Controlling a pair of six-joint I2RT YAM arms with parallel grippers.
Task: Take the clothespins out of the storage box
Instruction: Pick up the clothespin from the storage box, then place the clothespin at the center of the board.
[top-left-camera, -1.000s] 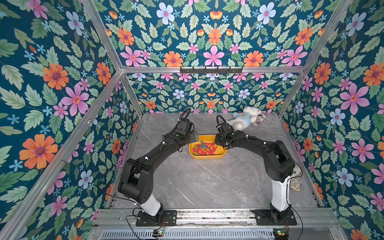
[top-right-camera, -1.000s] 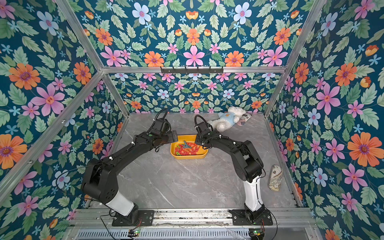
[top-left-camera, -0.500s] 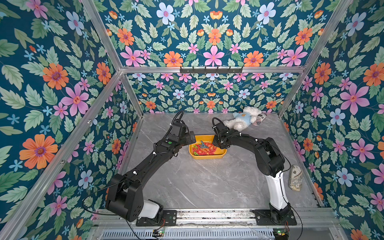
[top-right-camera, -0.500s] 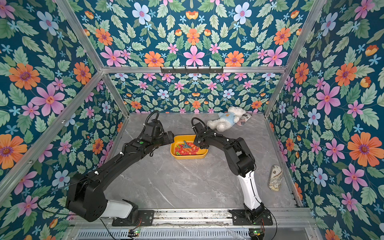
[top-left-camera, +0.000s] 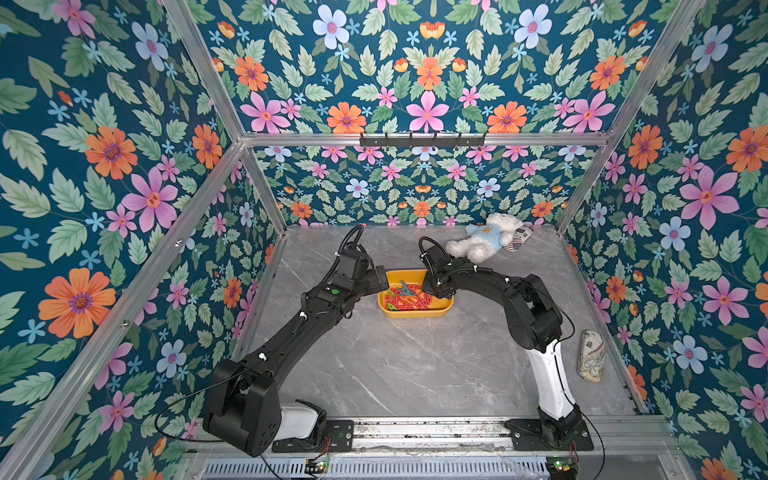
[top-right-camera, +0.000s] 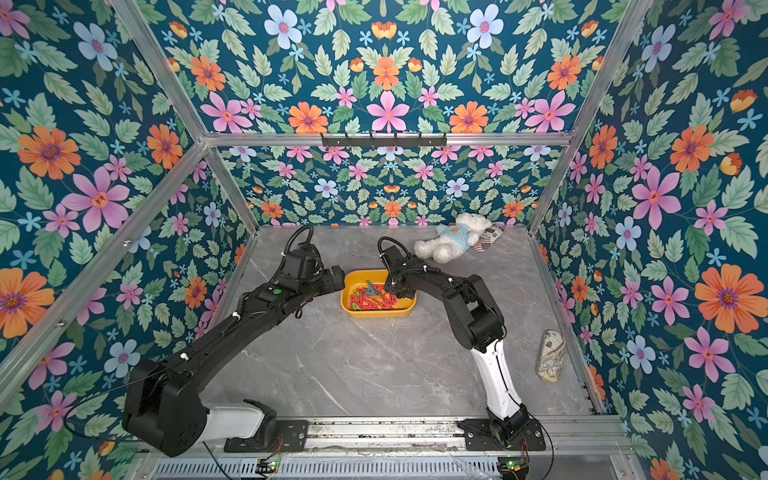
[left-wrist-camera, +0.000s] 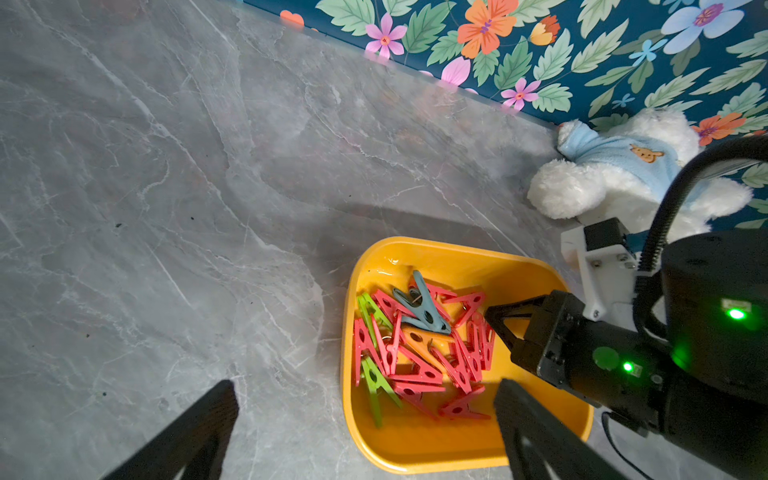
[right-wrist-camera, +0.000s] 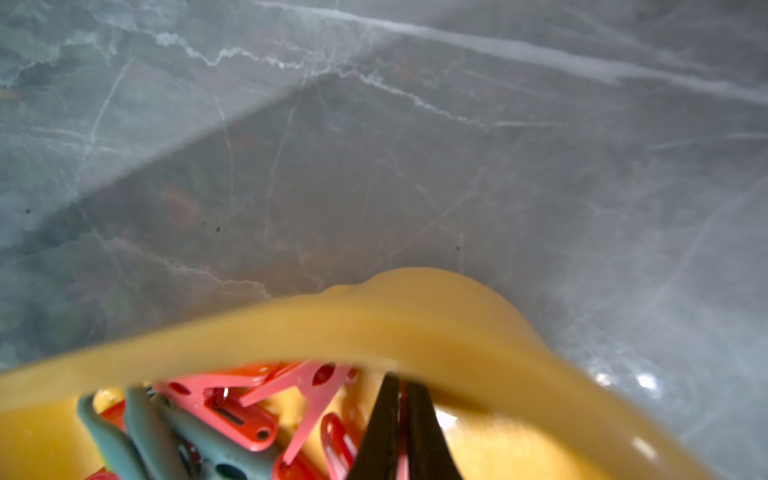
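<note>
The yellow storage box sits mid-table, holding a heap of clothespins, mostly red, with green, orange and grey-blue ones. My right gripper reaches down inside the box's right end. It is shut, and a thin strip of a red clothespin shows between its fingers. My left gripper hangs wide open at the box's left end, one finger over the box and one over the table, holding nothing.
A white plush bear in a blue shirt lies at the back right, a striped pouch beside it. A patterned pouch lies near the right wall. Floral walls enclose the grey marble table.
My right gripper has closed inside the box on a red clothespin. The left arm has risen a little, its open gripper staying at the box's left end.
</note>
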